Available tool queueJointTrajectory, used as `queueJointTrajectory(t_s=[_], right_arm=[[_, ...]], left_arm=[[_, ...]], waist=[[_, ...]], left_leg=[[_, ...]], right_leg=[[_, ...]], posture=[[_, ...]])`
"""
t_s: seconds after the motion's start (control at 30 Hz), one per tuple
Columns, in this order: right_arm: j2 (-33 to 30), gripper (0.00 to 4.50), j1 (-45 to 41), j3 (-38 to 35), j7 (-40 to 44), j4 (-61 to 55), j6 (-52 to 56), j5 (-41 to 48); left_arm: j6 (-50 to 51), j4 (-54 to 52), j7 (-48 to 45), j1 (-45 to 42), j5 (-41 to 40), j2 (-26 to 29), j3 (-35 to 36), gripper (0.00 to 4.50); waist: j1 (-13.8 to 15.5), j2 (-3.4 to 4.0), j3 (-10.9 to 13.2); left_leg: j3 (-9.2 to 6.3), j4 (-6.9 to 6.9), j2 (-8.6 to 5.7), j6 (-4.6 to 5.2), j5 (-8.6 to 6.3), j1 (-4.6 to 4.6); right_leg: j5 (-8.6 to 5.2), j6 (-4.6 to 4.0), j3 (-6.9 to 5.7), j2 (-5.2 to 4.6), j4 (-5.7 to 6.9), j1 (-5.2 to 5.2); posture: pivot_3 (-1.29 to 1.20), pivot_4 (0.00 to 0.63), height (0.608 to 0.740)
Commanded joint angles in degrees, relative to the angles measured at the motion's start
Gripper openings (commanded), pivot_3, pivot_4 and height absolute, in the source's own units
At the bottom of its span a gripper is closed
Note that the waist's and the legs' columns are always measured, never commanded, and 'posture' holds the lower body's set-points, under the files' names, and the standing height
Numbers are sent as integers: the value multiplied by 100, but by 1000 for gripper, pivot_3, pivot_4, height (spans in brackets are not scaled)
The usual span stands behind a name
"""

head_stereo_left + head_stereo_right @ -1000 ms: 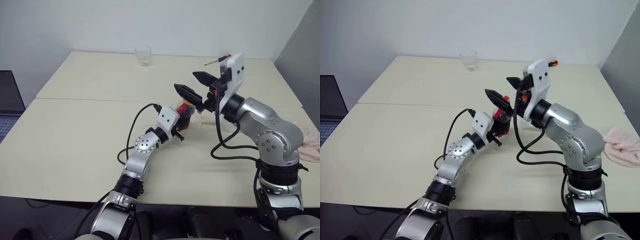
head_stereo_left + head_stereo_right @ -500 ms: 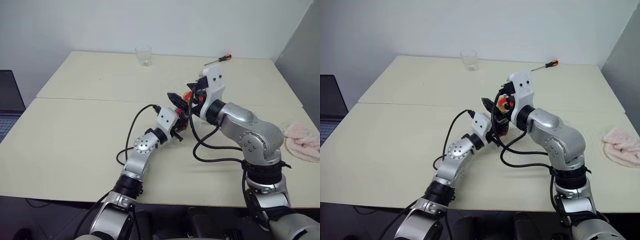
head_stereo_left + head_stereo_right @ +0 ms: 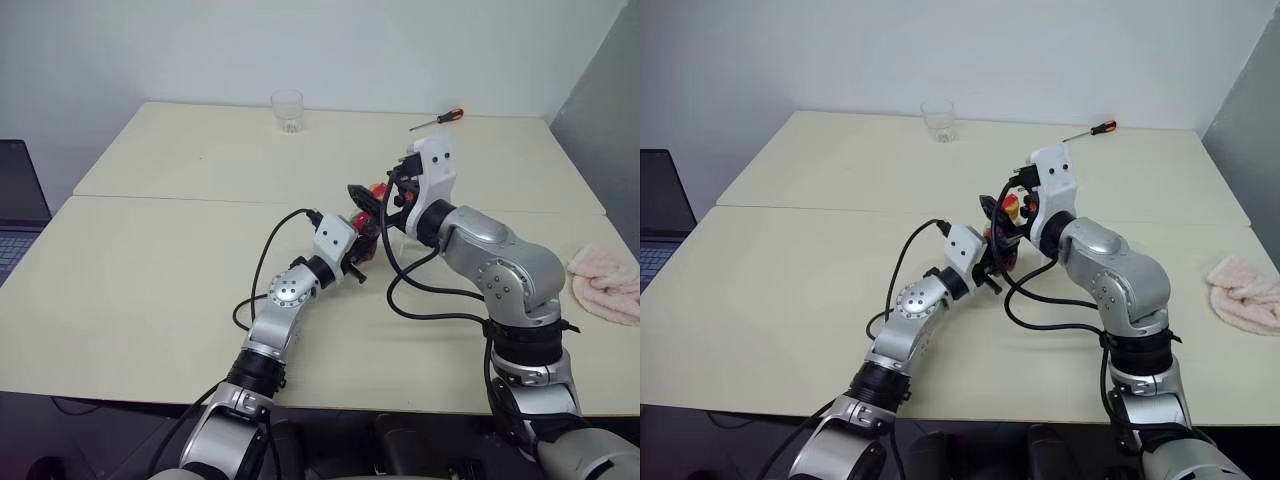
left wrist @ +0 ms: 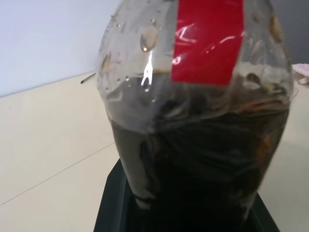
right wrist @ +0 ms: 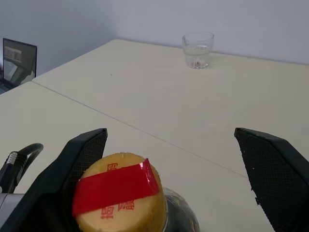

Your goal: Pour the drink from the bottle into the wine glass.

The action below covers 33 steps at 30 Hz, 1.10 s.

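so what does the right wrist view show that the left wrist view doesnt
Right wrist view: the yellow-orange cap crossed by red tape, seen from above between the wide-open fingers of the right gripper, plus the tumbler at the table's far edge and a laptop.

Left wrist view: the dark drink filling the lower body, the red label strip, and part of the left gripper, shut on the bottle.

Both: the bottle and the cream table.
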Motion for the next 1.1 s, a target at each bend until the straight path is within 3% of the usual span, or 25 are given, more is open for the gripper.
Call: queueJointTrajectory(t_s=[0.03, 0.4, 0.77, 1.1], right_arm=[[-181, 4500, 21, -391, -52, -79, -123, -123], [-431, 4500, 354, -616, 326, -570, -161, 227], [-267, 4500, 418, -648, 701, -1067, -114, 906], [-256, 4500, 310, -430, 608, -915, -125, 773]], left_arm=[[-137, -146, 54, -132, -38, 15, 120, 774], [-166, -76, 65, -179, -23, 58, 170, 773], [-192, -40, 52, -206, -9, 56, 203, 773], [-185, -74, 65, -168, 16, 29, 227, 773]], waist=[[-1, 0, 0], [-5, 0, 0], [-4, 0, 0], [-1, 0, 0]], left_leg=[[0, 0, 0, 0, 0, 0], [0, 0, 0, 0, 0, 0], [-1, 0, 0, 0, 0, 0], [-3, 0, 0, 0, 0, 0]], right_leg=[[0, 0, 0, 0, 0, 0], [0, 0, 0, 0, -1, 0], [0, 0, -1, 2, 0, 0], [0, 0, -1, 1, 0, 0]], posture=[[0, 150, 740], [0, 150, 740], [0, 150, 740], [0, 150, 740]])
